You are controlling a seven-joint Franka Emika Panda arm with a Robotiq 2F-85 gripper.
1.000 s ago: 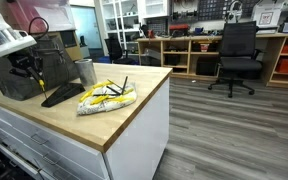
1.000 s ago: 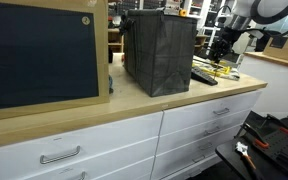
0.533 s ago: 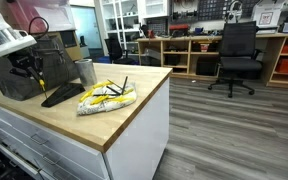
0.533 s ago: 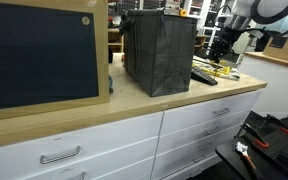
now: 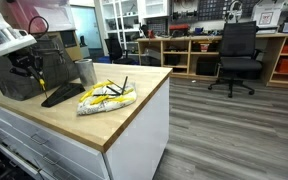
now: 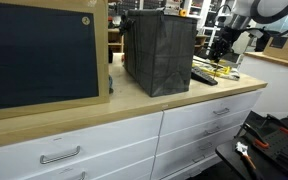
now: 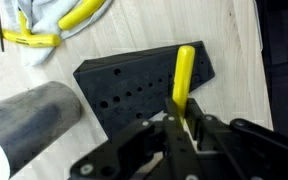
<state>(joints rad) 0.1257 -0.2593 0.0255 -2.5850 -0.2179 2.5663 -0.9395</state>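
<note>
Clearly, in an exterior view we see the tool (image 5: 34,70) at the left edge of the frame, hanging above the wooden table (image 5: 124,118) with a yellow rod (image 5: 40,82) pinched in it. The rod points down at a black block (image 5: 62,95) lying on the table. Right of the block stand a metal cup (image 5: 86,71) and a white cloth (image 5: 106,97) with yellow pieces on it. An office chair (image 5: 236,55) sits at the upper right.

In an exterior view from the drawer side, we find the tool (image 6: 220,50) at the upper right, to the right of a dark box (image 6: 159,50). The black block (image 6: 204,76) lies just below the tool.

From the wrist view, the tool (image 7: 184,125) is clamped on the yellow rod (image 7: 184,80). The rod stands over the right part of the black block (image 7: 134,85), which has rows of holes. A grey cylinder (image 7: 29,115) lies at the lower left, and the white cloth (image 7: 49,22) fills the upper left corner.
</note>
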